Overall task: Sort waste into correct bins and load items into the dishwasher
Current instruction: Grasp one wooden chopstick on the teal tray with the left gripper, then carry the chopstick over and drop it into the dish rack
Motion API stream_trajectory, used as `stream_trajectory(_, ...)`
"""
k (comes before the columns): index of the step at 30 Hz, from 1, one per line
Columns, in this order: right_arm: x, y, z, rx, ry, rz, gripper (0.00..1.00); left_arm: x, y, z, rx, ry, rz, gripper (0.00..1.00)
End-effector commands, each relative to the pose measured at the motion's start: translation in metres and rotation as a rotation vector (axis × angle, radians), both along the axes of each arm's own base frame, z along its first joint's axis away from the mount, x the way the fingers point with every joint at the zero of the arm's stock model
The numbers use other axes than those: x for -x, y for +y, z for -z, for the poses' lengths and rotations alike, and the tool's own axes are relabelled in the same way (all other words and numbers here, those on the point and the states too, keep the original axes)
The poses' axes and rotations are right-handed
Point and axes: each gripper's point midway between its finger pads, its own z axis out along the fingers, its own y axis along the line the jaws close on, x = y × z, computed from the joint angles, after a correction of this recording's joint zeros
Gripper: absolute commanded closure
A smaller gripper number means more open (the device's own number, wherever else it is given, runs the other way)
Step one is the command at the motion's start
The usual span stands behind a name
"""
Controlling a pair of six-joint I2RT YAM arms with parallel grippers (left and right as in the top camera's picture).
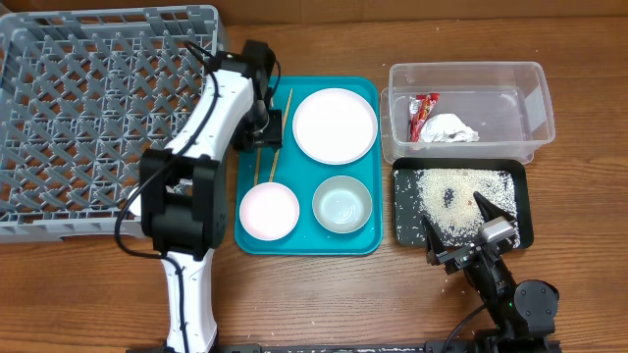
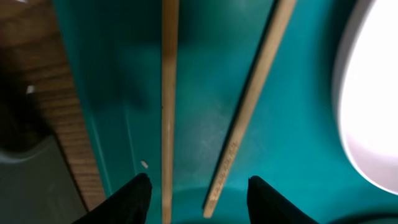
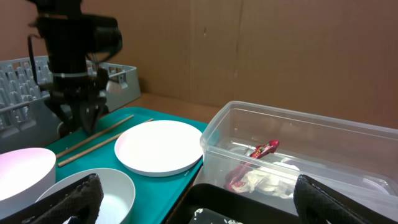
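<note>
My left gripper point(image 1: 267, 129) is open low over the two wooden chopsticks point(image 1: 278, 147) on the teal tray; in the left wrist view both chopsticks point(image 2: 169, 93) lie between its fingertips point(image 2: 198, 184). The plate point(image 1: 335, 125), pink bowl point(image 1: 268, 210) and greenish-white bowl point(image 1: 341, 204) sit on the same tray. My right gripper point(image 1: 459, 224) is open and empty at the near edge of the black tray point(image 1: 522, 201), which holds rice point(image 1: 442, 196). The clear tub point(image 1: 535, 93) holds the red wrapper point(image 1: 423, 114) and paper wad point(image 1: 449, 129). The cup is out of view.
The grey dish rack point(image 1: 88, 108) fills the left side, with a white item partly showing in it behind my left arm. The teal tray point(image 1: 368, 235) lies between the rack and the bins. A few rice grains point(image 1: 453, 286) lie on the wood by my right gripper. A cardboard wall point(image 3: 280, 50) stands behind the table.
</note>
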Motion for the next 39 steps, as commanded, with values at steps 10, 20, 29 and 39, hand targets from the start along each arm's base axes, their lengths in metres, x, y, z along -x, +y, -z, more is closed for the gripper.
stream_trajectory(10,0.000,-0.001,0.002,-0.004,-0.002,0.004,0.00,-0.015,0.007,0.034,-0.066,-0.018,0.055,0.66)
stream_trajectory(20,0.000,-0.001,0.002,-0.004,-0.002,0.004,0.00,-0.022,0.018,0.038,-0.116,-0.043,0.025,0.65)
stream_trajectory(29,0.000,-0.001,0.002,-0.004,-0.002,0.004,0.00,-0.007,0.025,0.051,-0.125,0.009,0.021,0.96)
stream_trajectory(39,0.000,-0.001,0.002,-0.004,-0.003,0.004,0.00,-0.028,0.039,-0.070,-0.038,-0.049,-0.026,0.96)
